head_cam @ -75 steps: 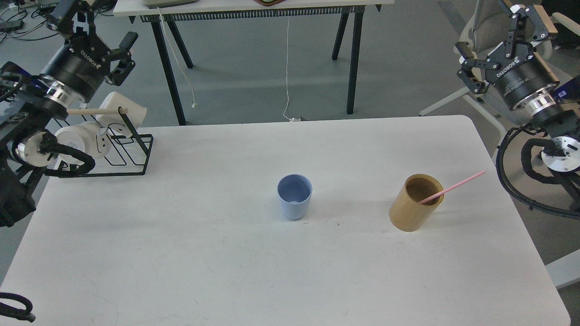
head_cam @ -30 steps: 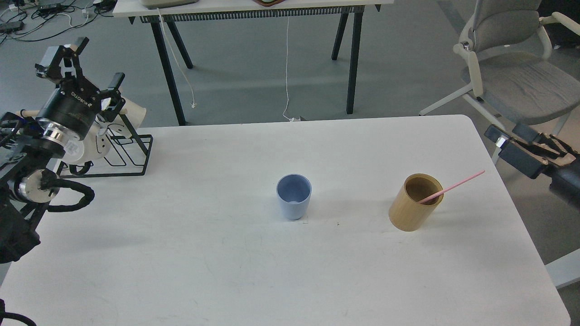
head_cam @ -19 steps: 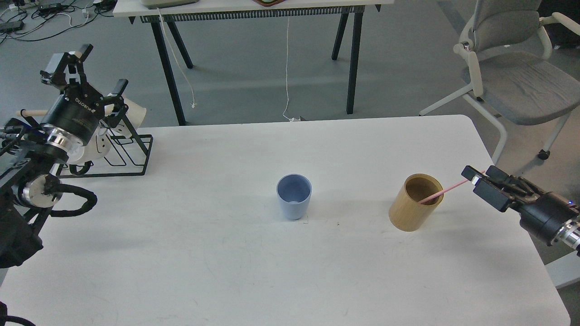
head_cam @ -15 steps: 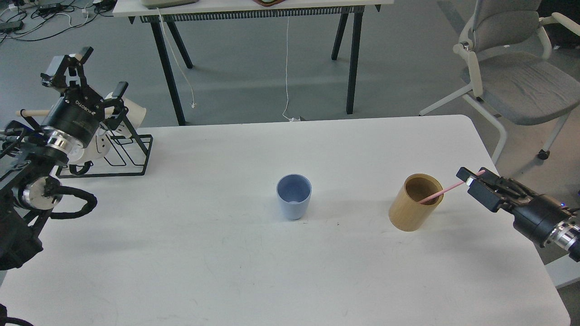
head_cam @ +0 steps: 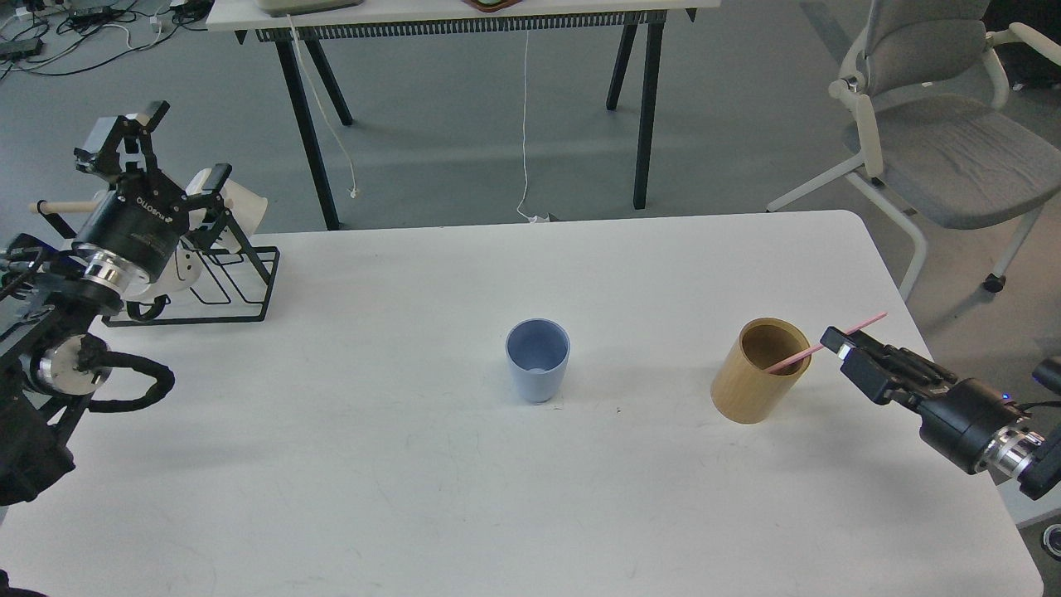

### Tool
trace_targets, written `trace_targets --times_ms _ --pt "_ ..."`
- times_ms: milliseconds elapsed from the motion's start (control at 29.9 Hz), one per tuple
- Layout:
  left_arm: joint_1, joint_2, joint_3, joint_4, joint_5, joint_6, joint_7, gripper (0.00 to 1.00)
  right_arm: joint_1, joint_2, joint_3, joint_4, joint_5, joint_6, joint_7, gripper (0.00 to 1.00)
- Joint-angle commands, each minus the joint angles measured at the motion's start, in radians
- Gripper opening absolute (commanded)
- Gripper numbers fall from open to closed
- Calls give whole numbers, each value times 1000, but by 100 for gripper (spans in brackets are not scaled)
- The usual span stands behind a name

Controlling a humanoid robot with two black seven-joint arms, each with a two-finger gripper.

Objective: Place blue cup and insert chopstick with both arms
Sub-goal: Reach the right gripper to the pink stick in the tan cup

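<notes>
The blue cup (head_cam: 538, 361) stands upright and empty at the middle of the white table (head_cam: 414, 464). The pink chopstick (head_cam: 867, 320) leans out of the tan wooden holder (head_cam: 758, 371) toward the right. My right gripper (head_cam: 835, 339) reaches in low from the right, its tip at the stick's upper part just right of the holder. Its fingers are seen edge-on, so I cannot tell whether they are apart or hold the stick. My left gripper (head_cam: 162, 153) is open and empty, raised over the rack at the far left.
A black wire rack (head_cam: 240, 286) with white mugs (head_cam: 240, 203) and a wooden rod stands at the table's back left, partly behind my left arm. A grey office chair (head_cam: 937, 141) stands beyond the table's right corner. A dark-legged table (head_cam: 464, 12) is behind.
My right arm has dropped from high at the right and moved left until its tip reaches the pink stick. My left gripper has lowered slightly over the rack.
</notes>
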Motion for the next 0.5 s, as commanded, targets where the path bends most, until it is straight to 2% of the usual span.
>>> trace_targets --times_ms 0,301,468 --pt "0 -1 0 0 -1 0 0 98 0 3 8 -1 1 0 0 38" --pt "3 -1 0 6 0 0 0 99 1 52 16 -46 4 0 0 37" --pt "8 -1 0 8 0 0 0 99 1 66 20 -49 5 0 0 26"
